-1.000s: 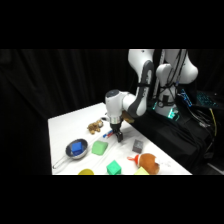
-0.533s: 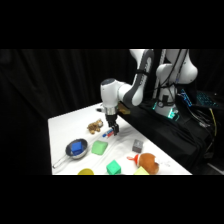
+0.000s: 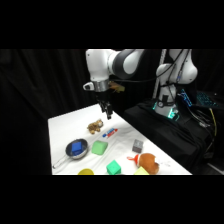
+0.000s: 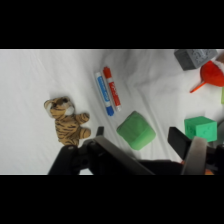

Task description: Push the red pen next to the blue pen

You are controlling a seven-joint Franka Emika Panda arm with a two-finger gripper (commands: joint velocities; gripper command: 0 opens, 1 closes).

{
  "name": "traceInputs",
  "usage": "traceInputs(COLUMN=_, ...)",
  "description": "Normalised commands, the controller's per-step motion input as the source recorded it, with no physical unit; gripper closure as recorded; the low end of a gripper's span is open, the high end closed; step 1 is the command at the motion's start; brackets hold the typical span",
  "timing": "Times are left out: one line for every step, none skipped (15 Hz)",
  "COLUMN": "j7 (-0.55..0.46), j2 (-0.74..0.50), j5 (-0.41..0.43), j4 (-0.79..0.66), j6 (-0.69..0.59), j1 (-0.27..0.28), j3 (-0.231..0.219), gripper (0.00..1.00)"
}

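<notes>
gripper (image 3: 107, 114): up in the air above the table's far half, well clear of everything, pointing down. In wrist view the two fingers (image 4: 179, 140) stand wide apart w/ nothing between them, so open and empty

red pen (image 4: 112, 88): flat on the white table (image 3: 65, 125), lying right alongside the blue pen, parallel, touching or as good as. Whitish end points toward the rounded green block

blue pen (image 4: 103, 93): same spot, just on the tiger side of the red one; blue body w/ white section

pens in side view: show as one small red/blue streak (image 3: 110, 133) near table middle, below and a bit right of the gripper, can't split them there

toy tiger (image 4: 68, 121): striped plush, near the pens but apart, lying on its back/side

rounded green block (image 4: 135, 130): just beside the pens' near ends, not touching afaict

green cube (image 4: 200, 127): further off, past the rounded one

blue block in metal strainer (image 3: 76, 148): left front of table, well apart from pens

grey block (image 3: 137, 146): right side, next to an orange-red toy (image 3: 147, 161)

yellow thing (image 3: 86, 172): at front edge, cut off, can't tell what
</notes>
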Motion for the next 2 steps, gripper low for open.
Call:
traceInputs(j7=0.00, j2=-0.03, j5=-0.014, j4=0.37, j6=-0.41, j1=-0.015, j3=0.006, gripper=0.00)
traceInputs(j7=-0.02, j2=-0.04, j5=0.003, j4=0.32, j6=-0.38, j1=-0.026, j3=-0.001, gripper=0.00)
